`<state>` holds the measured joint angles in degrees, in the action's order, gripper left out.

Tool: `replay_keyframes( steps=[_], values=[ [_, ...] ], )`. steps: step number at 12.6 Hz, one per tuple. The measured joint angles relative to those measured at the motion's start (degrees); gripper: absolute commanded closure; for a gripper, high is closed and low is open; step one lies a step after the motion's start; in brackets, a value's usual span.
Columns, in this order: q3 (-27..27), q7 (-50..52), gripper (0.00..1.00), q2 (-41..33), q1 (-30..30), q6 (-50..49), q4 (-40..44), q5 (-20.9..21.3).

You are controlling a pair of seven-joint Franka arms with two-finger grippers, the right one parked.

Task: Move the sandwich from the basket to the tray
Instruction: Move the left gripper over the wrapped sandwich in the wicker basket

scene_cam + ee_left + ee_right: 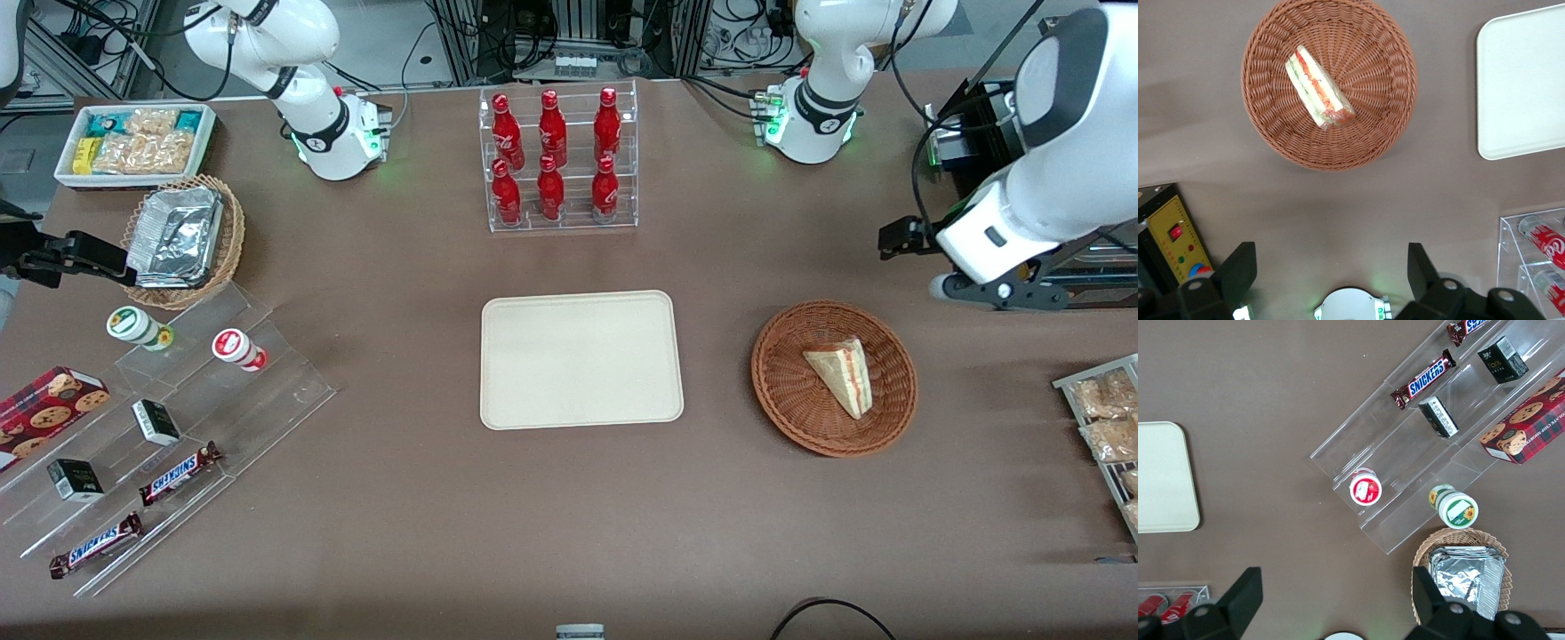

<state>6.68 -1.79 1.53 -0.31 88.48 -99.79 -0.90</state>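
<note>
Worktop (569, 498): brown surface carrying all items. The bottle rack (558, 160) stands farther from the front camera than the tray, and a stepped clear shelf (178, 436) of snacks lies toward the parked arm's end.

Tray (582, 360): bare, flat on the worktop's middle, well apart from the basket.

Basket (834, 378): sits toward the working arm's end, level with the tray.

Sandwich (840, 372): lies in the basket near its centre, on its side. In the wrist view the sandwich (1318, 87) shows its striped cut edge facing up, with the basket (1378, 127) rim clear all round it.

Pincer (1331, 280): held high above bare worktop, near the basket but not over it. Fingers (1238, 270) spread wide, nothing between them.

Step in hand, as judged: the approach, with no grasp yet begun and the transfer wholly undone. The next move calls for carrying the pincer over the basket, turning it so the fingers straddle the wedge's narrow width across the two bread faces, then descending inside the rim. The bread looks soft, so a light closure would suit.
</note>
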Motion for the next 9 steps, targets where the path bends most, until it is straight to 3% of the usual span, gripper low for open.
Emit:
replay_keyframes(
  steps=[9],
  values=[
    [-0.2, 1.7, 0.00, 1.0, 0.2, 29.2, -21.5, 0.0]
  ],
)
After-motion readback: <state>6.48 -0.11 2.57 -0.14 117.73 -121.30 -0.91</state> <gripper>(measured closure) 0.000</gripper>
